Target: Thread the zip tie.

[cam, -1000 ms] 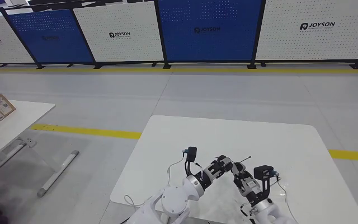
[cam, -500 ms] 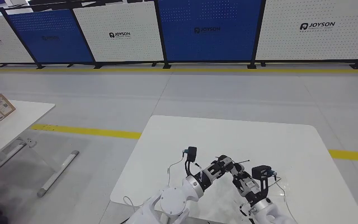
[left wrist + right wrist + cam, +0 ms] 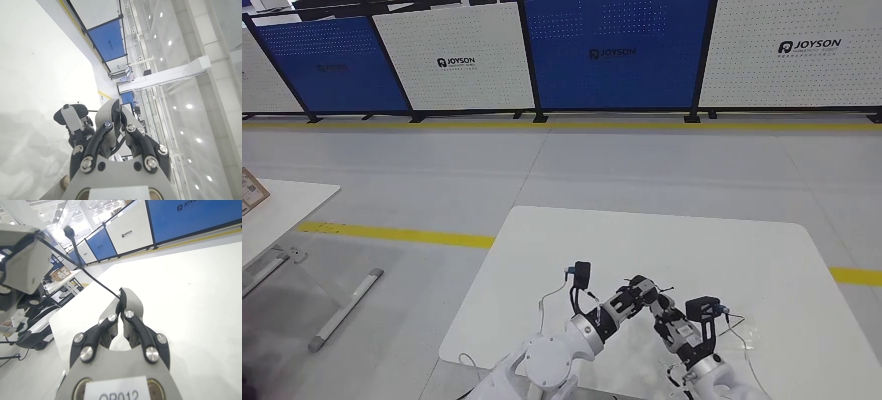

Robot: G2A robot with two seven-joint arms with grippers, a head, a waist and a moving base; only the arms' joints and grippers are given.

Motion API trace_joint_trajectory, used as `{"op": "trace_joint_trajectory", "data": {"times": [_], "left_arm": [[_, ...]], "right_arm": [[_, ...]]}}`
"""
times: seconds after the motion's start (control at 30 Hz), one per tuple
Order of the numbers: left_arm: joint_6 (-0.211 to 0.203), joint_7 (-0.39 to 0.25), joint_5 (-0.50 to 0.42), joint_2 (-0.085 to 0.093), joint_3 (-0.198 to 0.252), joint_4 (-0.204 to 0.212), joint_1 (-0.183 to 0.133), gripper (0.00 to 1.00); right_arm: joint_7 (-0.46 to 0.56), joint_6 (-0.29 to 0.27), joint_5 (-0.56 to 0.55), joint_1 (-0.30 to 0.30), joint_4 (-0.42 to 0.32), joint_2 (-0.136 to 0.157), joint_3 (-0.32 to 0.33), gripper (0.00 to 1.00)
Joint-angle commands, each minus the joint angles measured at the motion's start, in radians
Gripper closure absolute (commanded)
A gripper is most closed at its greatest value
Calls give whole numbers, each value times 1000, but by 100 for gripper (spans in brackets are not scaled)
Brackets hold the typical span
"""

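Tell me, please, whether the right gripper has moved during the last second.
Yes: in the top view, the right gripper has drifted slightly left, away from the table's right edge.

Zip tie [image 3: 98, 282] strung abv table [image 3: 189, 291]
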Motion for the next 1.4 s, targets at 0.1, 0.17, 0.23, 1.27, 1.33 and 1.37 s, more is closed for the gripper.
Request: {"op": "trace_joint_trajectory", "data": {"times": [0.1, 0.17, 0.23, 1.27, 1.33, 1.37], "left_arm": [[-4, 0, 6, 1, 1, -7, 7, 100], [-5, 0, 7, 1, 1, -8, 8, 100], [-6, 0, 8, 2, 0, -9, 9, 100], [24, 92, 20, 2, -27, -9, 18, 100], [31, 117, 18, 2, -39, -1, 18, 100], [36, 138, 30, 2, -45, 6, 18, 100]], "right_arm": [[-2, 3, -5, 6, 14, -1, -9, 100], [-3, 4, -5, 7, 19, -2, -11, 100], [-5, 3, -4, 7, 21, -2, -12, 100], [-164, -89, 62, -100, -93, 18, 122, 0], [-214, -106, 85, -134, -127, 23, 169, 0], [-237, -110, 99, -155, -141, 25, 187, 0]]}}
